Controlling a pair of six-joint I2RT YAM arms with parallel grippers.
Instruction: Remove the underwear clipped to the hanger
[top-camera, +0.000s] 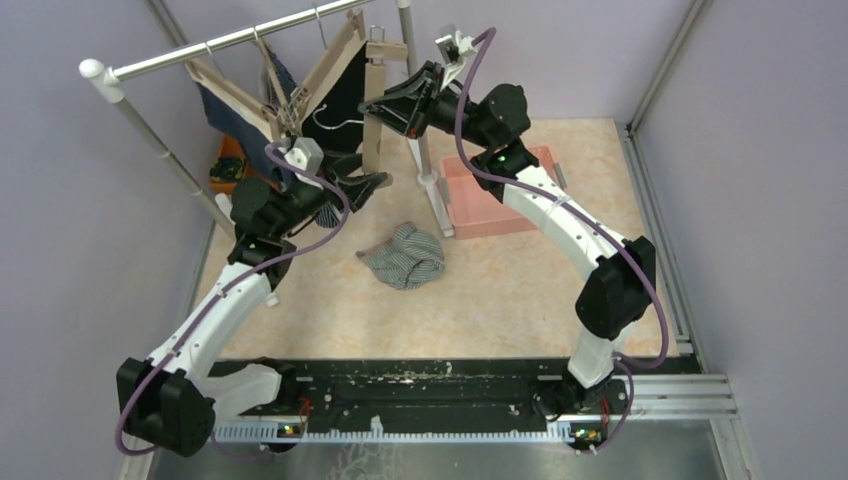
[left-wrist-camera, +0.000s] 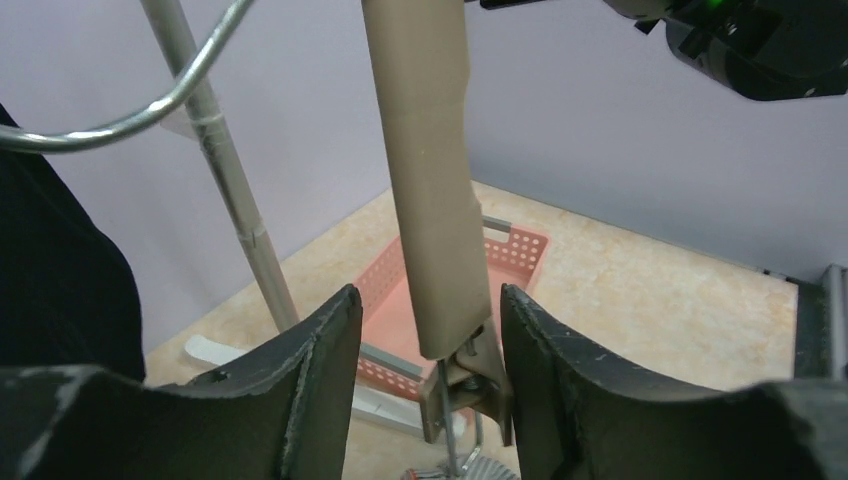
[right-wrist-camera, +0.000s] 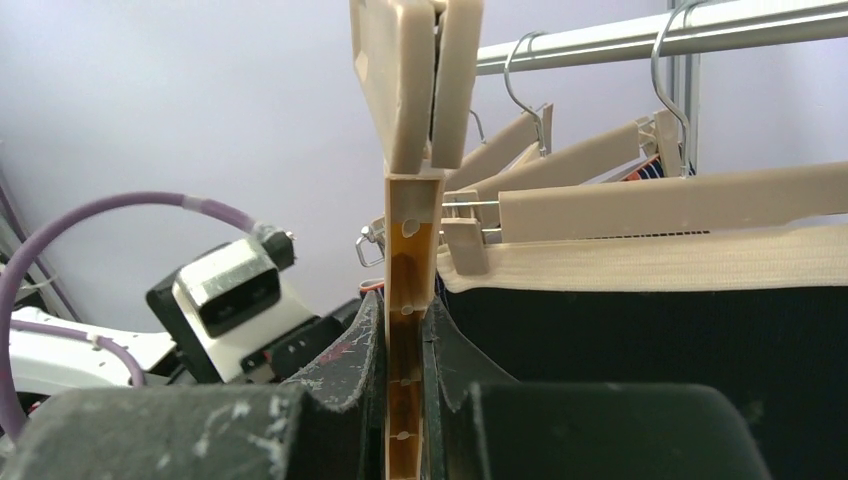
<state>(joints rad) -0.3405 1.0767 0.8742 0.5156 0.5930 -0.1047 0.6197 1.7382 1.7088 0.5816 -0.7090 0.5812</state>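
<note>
Black underwear (right-wrist-camera: 650, 340) with a wide beige waistband (right-wrist-camera: 660, 262) hangs from a clip (right-wrist-camera: 463, 245) on a beige hanger on the rail (top-camera: 230, 40). Navy underwear (top-camera: 232, 115) hangs further left. Grey striped underwear (top-camera: 402, 256) lies crumpled on the floor. My right gripper (right-wrist-camera: 405, 300) is shut on a bar of a beige hanger (right-wrist-camera: 407, 250) that is tilted almost upright (top-camera: 374, 120). My left gripper (left-wrist-camera: 428, 295) is open around the lower end of that hanger bar (left-wrist-camera: 425, 180). The hanger's end clip (left-wrist-camera: 470, 385), just below that gripper's fingertips, holds nothing.
A pink perforated basket (top-camera: 495, 195) stands on the floor right of the rack's upright pole (left-wrist-camera: 235, 200). An orange container (top-camera: 230, 160) with dark items sits behind the left arm. Purple walls close in on both sides.
</note>
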